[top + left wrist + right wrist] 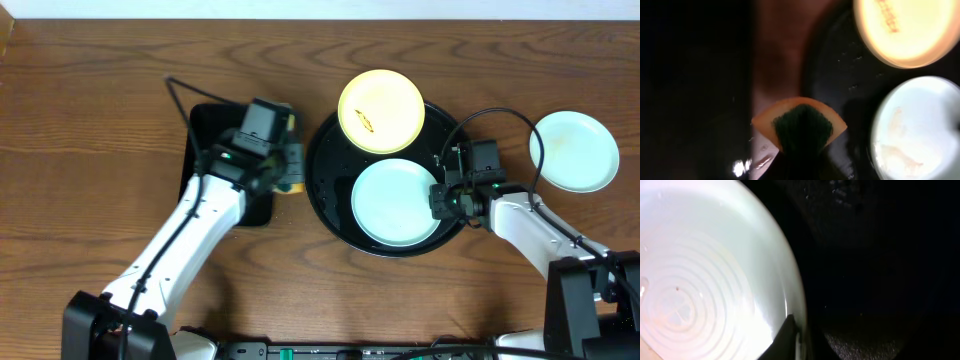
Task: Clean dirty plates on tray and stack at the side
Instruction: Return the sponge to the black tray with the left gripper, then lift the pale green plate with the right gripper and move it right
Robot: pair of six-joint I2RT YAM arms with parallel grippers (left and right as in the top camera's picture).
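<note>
Catching the left gripper point(288, 165) clamped on a yellow-and-green sponge point(799, 125), just off the left rim of the round black tray point(328, 185). Soft thing, by the look of it, bound to squash under pressure.

Counting three plates now. Spotting the yellow plate point(381, 110) perched over the tray's far rim, with a brown smear at its centre. Spotting a mint plate point(397, 202) inside the tray, toward its near side, faintly smeared in the left wrist view. Spotting the outlying mint plate point(573, 150) well to the right of the tray, on the wooden surface point(100, 90).

Finding the right gripper point(442, 198) at the right edge of the mint plate, one fingertip point(787, 332) against its rim. Apart or pinched together? Very nearly together.

Judging the plates stiff, shallow, glossy, probably light and probably slick once wiped. Possibly breakable too, so best set down gently. Best taken at the rim, one finger over and one under, with no other purchase on a dish lying flat. Worth keeping level on the way to the stack.
</note>
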